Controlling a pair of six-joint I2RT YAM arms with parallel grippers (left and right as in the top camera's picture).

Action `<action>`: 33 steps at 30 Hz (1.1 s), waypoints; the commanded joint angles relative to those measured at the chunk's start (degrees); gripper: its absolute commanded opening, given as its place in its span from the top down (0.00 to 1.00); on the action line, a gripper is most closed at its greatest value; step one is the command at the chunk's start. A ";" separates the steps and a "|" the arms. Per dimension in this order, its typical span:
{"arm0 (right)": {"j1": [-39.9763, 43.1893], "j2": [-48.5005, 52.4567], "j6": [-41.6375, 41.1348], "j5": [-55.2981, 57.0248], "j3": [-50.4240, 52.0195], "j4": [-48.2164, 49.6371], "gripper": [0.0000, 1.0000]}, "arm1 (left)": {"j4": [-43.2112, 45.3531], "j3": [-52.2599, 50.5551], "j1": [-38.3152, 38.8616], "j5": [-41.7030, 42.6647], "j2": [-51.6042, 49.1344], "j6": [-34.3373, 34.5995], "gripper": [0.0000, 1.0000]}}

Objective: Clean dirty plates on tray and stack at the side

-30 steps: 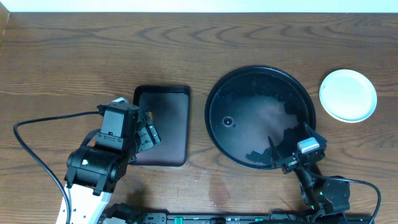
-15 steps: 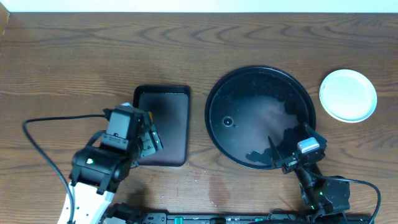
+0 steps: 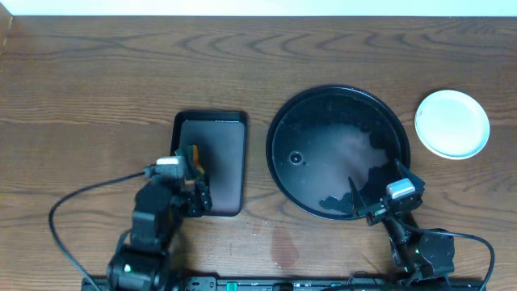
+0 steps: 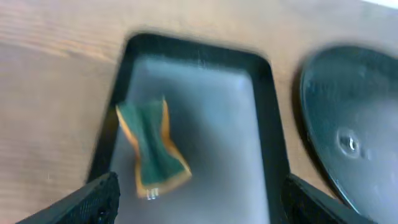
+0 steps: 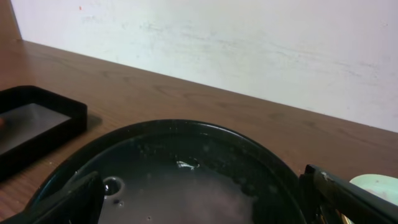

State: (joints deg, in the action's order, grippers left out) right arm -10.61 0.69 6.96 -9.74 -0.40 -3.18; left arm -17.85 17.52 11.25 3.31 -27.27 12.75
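Note:
The round black tray point(image 3: 338, 152) lies right of centre, wet and glossy, with no plate on it; the right wrist view shows its rim point(image 5: 186, 127). The plates point(image 3: 451, 123) rest on the wood to the tray's right and look like one pale disc from above; an edge of them shows in the right wrist view point(image 5: 375, 184). My left gripper point(image 3: 192, 187) hangs open over the near end of a small rectangular tray, with nothing between its jaws point(image 4: 199, 205). My right gripper point(image 3: 376, 179) is open and empty at the round tray's near right rim point(image 5: 205, 202).
A rectangular black tray point(image 3: 230, 129) sits left of the round one, and a green sponge with yellow edges point(image 4: 152, 149) lies in it at the left point(image 3: 192, 155). Dark wood tabletop point(image 3: 97, 89) surrounds everything. A cable point(image 3: 81, 198) runs from the left arm.
My left arm has lowered toward the sponge, which stays in the rectangular tray. The right arm and the plates have not moved.

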 commanded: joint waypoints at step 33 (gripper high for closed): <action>0.50 -0.33 0.61 0.28 0.09 -0.26 0.01 | 14.01 -17.29 -11.30 2.08 27.19 -9.35 0.17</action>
State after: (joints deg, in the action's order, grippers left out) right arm -10.61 0.62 6.96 -9.54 -0.40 -3.20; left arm -1.45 0.99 0.21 4.36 -0.62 5.19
